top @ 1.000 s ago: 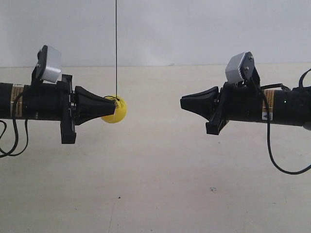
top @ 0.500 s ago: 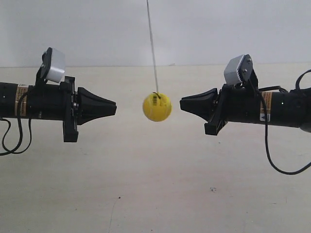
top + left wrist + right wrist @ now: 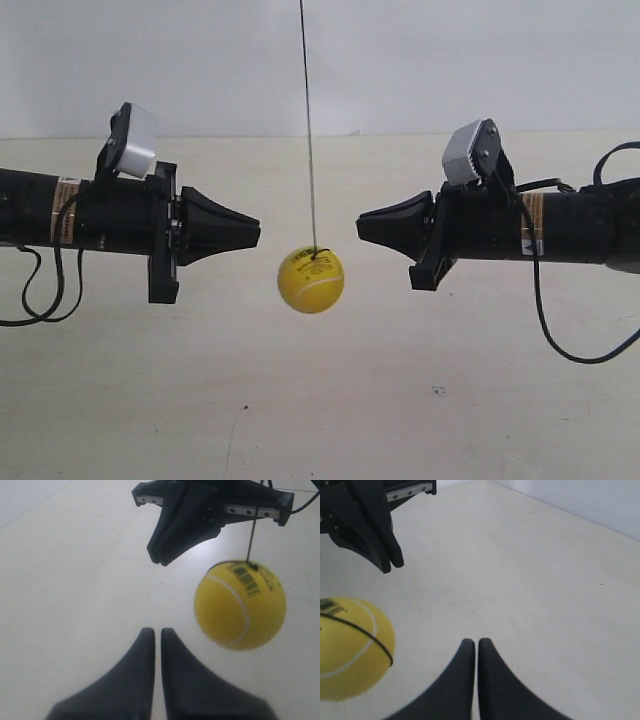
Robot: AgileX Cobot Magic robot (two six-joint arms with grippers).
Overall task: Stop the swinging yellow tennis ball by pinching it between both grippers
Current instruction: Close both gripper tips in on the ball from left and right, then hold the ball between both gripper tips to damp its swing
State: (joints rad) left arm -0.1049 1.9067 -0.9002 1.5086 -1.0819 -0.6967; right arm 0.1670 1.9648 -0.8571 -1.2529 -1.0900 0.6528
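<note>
The yellow tennis ball [image 3: 311, 280] hangs on a thin dark string [image 3: 307, 120], in the gap between both grippers and a little below their tips. Neither tip touches it. The gripper at the exterior view's left [image 3: 257, 232] and the gripper at the exterior view's right [image 3: 361, 226] point at each other, jaws shut to a cone. In the left wrist view my left gripper [image 3: 157, 630] is shut and empty, with the ball [image 3: 240, 605] off to one side and the other gripper [image 3: 161, 560] opposite. My right gripper [image 3: 476, 641] is shut too, and the ball [image 3: 350, 647] is beside it.
A pale tabletop [image 3: 320, 400] lies under both arms, with a white wall [image 3: 450, 60] behind. Black cables [image 3: 560, 340] loop down from each arm.
The ball has swung from the tip of the gripper at the exterior view's left to the middle and now shows lower. Both arms have moved inward, narrowing the gap.
</note>
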